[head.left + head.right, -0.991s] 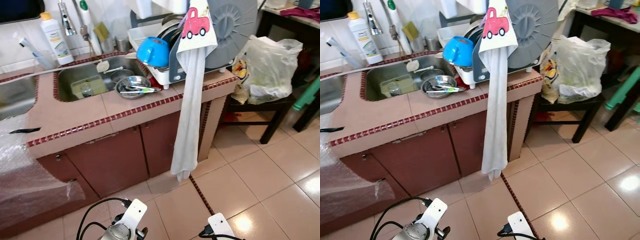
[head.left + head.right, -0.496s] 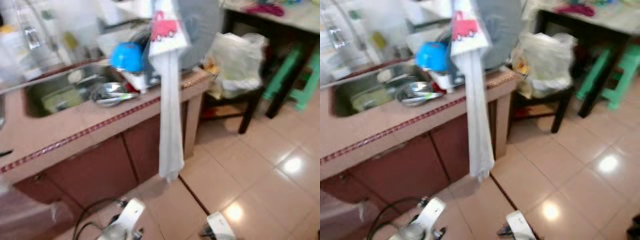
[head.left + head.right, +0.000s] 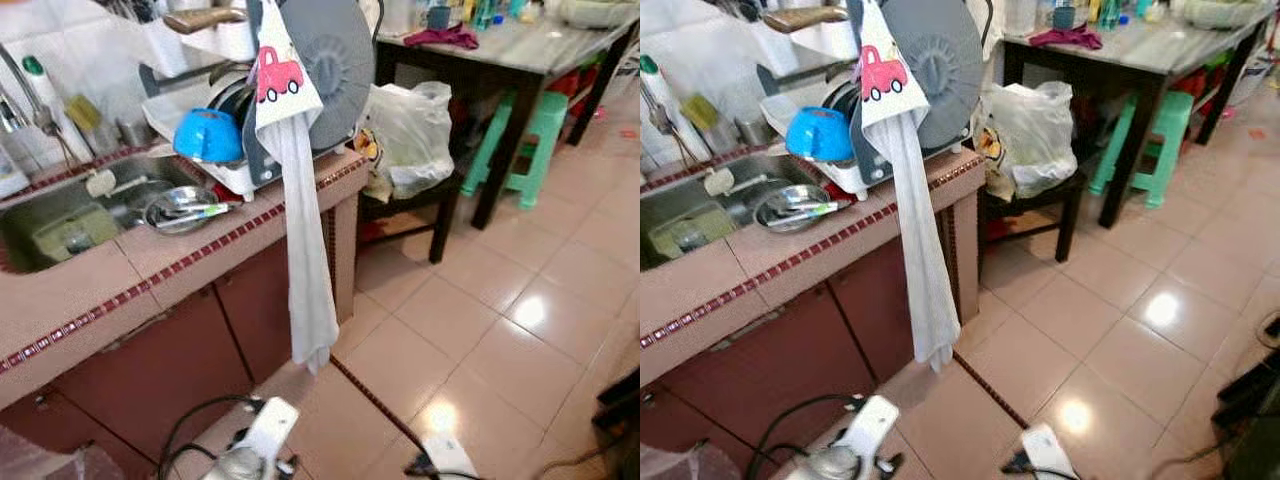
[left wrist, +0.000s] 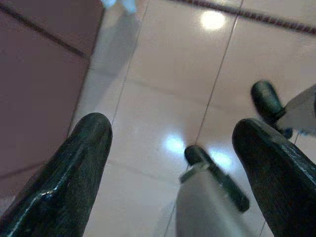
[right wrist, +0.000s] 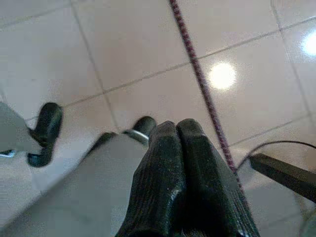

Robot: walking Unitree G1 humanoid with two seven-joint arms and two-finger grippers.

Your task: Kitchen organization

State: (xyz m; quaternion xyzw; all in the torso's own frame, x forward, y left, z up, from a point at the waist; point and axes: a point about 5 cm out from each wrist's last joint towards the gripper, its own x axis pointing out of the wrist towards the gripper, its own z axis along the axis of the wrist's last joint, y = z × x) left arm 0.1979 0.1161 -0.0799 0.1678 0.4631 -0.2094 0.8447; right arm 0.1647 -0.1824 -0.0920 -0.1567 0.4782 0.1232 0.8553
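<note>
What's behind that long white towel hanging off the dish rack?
Behind the towel stand the rack's front and a big grey disc; lower down, the counter edge and a brown cabinet door. Whatever the cloth covers stays hidden.

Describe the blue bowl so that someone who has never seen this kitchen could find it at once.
Start at the tiled kitchen counter with the sink sunk into it. At its end a white dish rack holds a large grey round lid and a long white towel with a red car picture. The blue bowl sits tipped in that rack, on the sink side of the towel, the only bright blue thing there.
</note>
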